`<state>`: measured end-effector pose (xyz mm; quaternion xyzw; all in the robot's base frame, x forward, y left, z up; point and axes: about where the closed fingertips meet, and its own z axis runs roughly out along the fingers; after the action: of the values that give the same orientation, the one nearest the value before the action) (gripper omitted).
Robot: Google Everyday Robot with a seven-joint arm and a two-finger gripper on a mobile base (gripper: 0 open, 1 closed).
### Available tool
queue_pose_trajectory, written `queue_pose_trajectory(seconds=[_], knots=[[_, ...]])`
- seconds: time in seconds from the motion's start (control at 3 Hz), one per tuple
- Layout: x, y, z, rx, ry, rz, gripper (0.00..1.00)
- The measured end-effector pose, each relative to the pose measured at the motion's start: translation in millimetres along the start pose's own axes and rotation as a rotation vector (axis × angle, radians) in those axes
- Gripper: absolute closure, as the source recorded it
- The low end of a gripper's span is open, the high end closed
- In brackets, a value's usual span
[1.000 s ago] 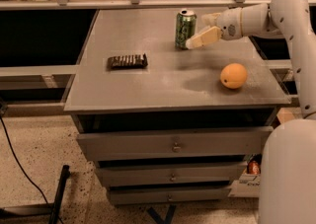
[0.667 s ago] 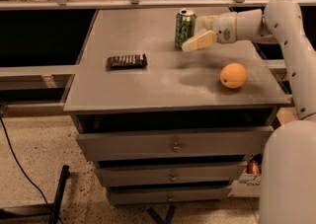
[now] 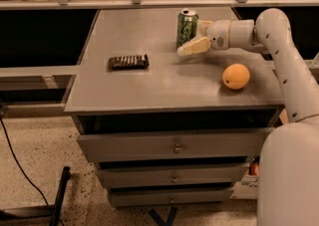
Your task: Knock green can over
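Note:
The green can (image 3: 187, 27) stands upright near the far middle of the grey cabinet top (image 3: 149, 90). It has pale mottled print and a silver top. My gripper (image 3: 194, 46) reaches in from the right on the white arm (image 3: 279, 51) and sits right beside the can's lower right side, touching it or nearly so. Part of the gripper lies in front of the can's right edge.
An orange fruit (image 3: 236, 76) lies on the top to the right, in front of the arm. A dark wrapped snack bar (image 3: 128, 61) lies to the left. Drawers (image 3: 174, 145) are below the top. A shelf rail (image 3: 149, 2) runs behind the cabinet.
The gripper has moved slightly left, closer against the can. The can still stands upright in the same spot. The orange and the snack bar have not moved.

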<state>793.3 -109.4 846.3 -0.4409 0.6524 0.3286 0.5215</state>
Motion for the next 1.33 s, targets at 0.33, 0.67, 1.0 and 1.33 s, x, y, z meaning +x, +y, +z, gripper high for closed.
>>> queue_pose_trajectory(seconds=[0.33,0.67,1.0,1.33], knots=[[-2.6,-1.9,3.0,-0.004,0.000,0.015,0.00],[-6.4,-2.8,6.7,-0.008,-0.018,0.032,0.18],[-9.4,-4.3,9.0,-0.008,-0.032,0.039,0.42],[-8.4,-4.4,10.2,-0.016,-0.019,0.038,0.65]])
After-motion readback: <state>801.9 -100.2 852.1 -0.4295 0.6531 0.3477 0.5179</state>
